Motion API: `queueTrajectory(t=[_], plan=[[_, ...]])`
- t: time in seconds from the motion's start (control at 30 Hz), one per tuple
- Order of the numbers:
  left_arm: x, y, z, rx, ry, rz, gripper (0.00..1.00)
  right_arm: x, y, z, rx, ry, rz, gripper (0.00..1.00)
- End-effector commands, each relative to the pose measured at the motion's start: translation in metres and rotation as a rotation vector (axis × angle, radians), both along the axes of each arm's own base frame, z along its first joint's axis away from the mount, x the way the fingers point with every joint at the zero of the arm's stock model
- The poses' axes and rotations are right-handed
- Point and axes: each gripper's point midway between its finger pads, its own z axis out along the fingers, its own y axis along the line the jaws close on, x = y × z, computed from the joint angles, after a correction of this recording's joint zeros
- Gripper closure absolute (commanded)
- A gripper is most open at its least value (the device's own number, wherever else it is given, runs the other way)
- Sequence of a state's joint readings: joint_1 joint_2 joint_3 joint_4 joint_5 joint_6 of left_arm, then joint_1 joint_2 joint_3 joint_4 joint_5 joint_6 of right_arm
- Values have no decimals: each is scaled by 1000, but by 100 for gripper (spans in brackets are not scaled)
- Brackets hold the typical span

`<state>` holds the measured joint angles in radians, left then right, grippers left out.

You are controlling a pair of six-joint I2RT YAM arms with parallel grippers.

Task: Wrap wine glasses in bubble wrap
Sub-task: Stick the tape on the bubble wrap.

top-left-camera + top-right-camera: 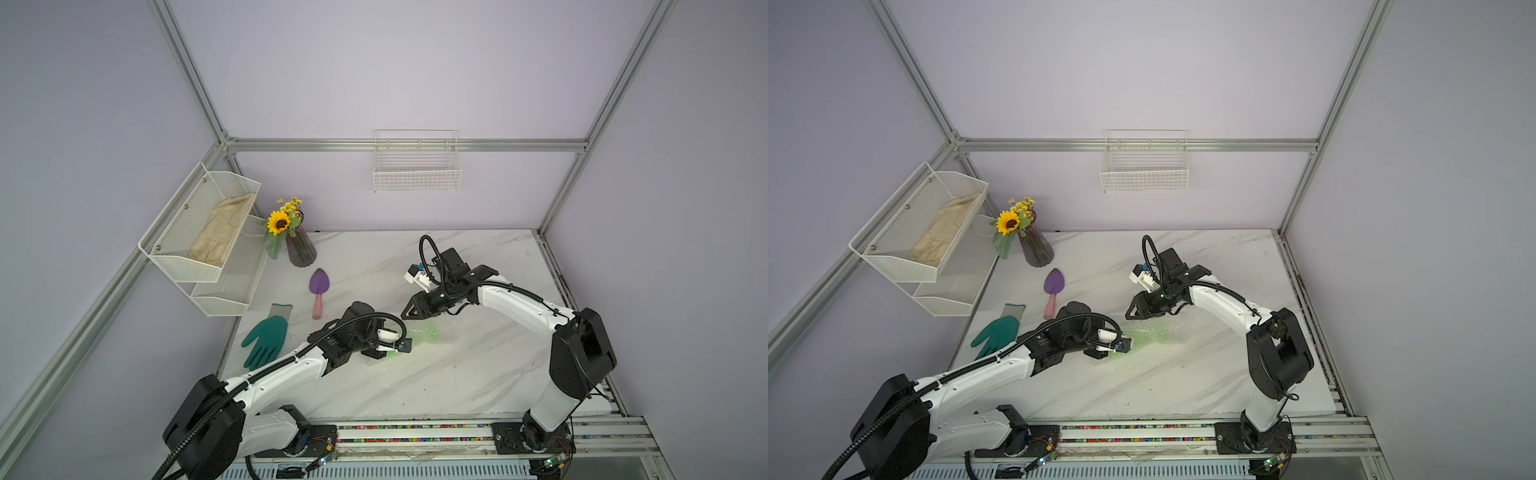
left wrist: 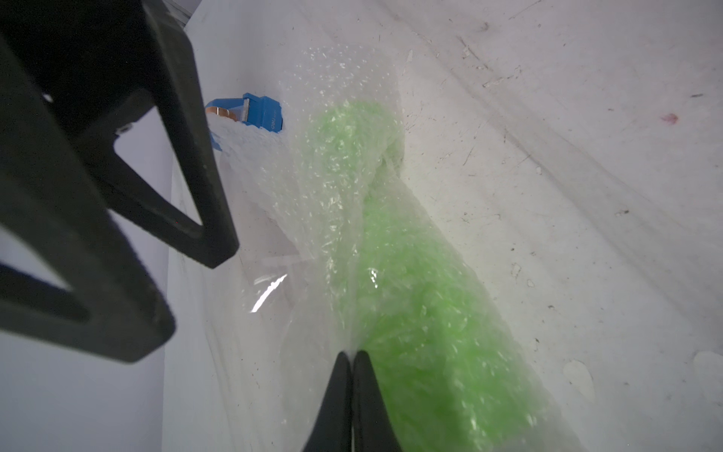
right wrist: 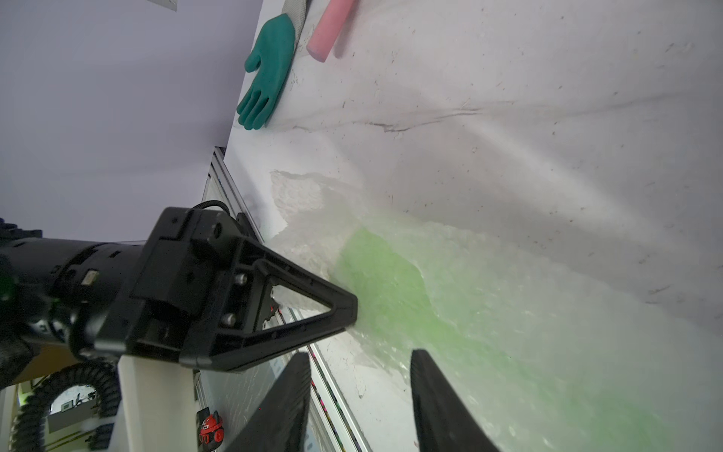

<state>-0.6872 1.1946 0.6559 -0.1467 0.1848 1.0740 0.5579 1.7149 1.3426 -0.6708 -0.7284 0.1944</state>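
**user1:** so where's the goblet [image 2: 422,313]?

**user2:** it's lying on the table [image 1: 478,374], rolled up inside the bubble wrap [image 2: 328,176]. The left gripper [image 2: 352,358] is pinched tight on the wrap, and the right gripper [image 3: 362,354] hovers close by, jaws apart, holding nothing.

Lilac walls [image 1: 374,62] and an aluminium frame [image 1: 407,145] enclose a white marbled table [image 1: 457,374].

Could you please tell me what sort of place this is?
Most likely a robotics lab test cell, dressed as a gardening corner: aluminium frame with plain lilac walls, a marble-look table, and props such as the sunflower vase, purple trowel and green glove.
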Motion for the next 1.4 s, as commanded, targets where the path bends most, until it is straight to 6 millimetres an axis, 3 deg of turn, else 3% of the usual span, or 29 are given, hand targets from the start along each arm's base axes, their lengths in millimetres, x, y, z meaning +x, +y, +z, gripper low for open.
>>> queueTrajectory(t=[0.0, 0.1, 0.33, 0.53, 0.77, 1.07, 1.23, 1.37], plan=[[-4, -2, 9, -47, -15, -19, 100, 6, 5, 4, 35, -23, 4, 55], [-5, -2, 8, -46, -10, -22, 100, 10, 5, -3, 17, -35, 3, 54], [-4, -2, 4, -35, -4, -21, 100, -1, 6, -4, 39, -33, 72, 55], [-3, -2, 3, -28, -7, -18, 100, -2, 1, -3, 11, -52, 79, 70], [-2, -1, 3, -24, -10, -14, 100, 0, -5, -8, -39, -72, 73, 72], [-2, -2, 1, -22, -5, -19, 100, 1, -5, -3, -30, -93, 74, 100], [-3, -2, -1, -19, 2, -25, 100, 13, -1, 2, -35, -129, 54, 100], [-3, -3, -1, -18, 6, -29, 100, 18, 4, -6, -60, -128, 68, 100]])
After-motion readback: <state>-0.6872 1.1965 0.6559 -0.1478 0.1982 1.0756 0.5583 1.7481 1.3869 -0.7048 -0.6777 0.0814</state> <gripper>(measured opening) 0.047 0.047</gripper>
